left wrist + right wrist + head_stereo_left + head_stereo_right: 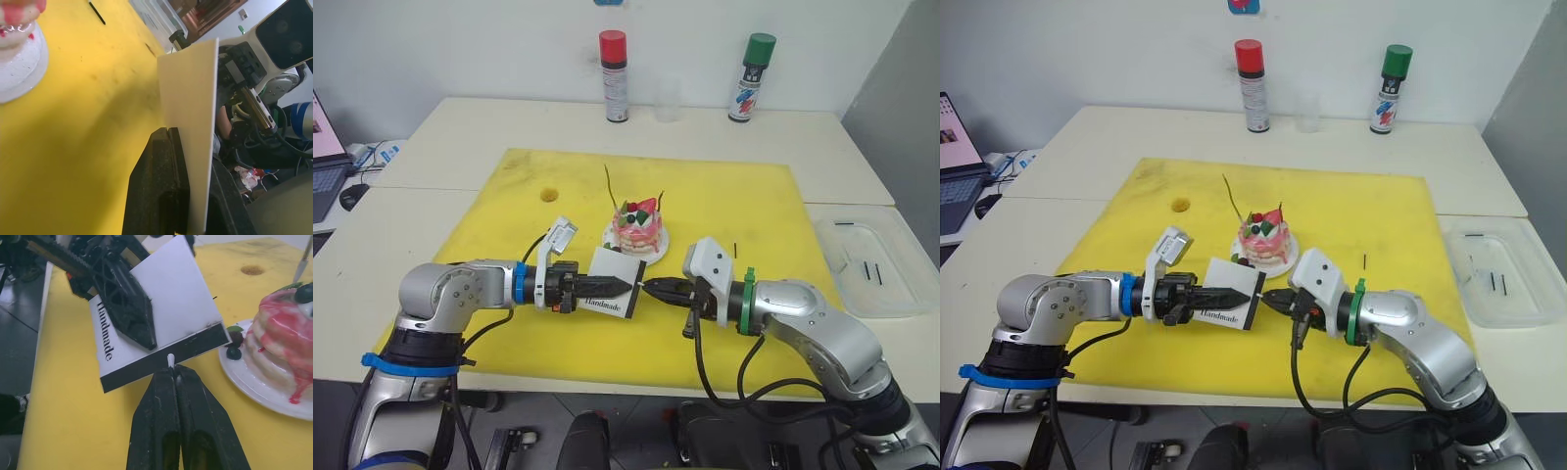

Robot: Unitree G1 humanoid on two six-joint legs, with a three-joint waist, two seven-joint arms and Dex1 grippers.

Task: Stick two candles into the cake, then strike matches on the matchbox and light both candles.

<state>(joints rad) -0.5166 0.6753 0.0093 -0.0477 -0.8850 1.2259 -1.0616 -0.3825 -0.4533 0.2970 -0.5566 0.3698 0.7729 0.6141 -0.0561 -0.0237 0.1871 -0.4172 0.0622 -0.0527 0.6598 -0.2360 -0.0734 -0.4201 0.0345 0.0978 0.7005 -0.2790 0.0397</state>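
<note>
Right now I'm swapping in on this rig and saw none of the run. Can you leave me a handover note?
Left gripper: shut on the matchbox, held above the yellow mat.
Right gripper: shut on a match, its pale tip at the dark striking strip.
Cake on its plate, mid-mat, both candles standing in it: done.
Still to do: strike, light both candles. No flame visible.
Spare match on the mat; more in the clear tray.

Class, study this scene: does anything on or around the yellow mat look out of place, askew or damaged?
A loose match lies alone on the yellow mat, away from the others in the clear tray. The mat has a small round hole or dent. The dark candle in the cake leans.
</note>
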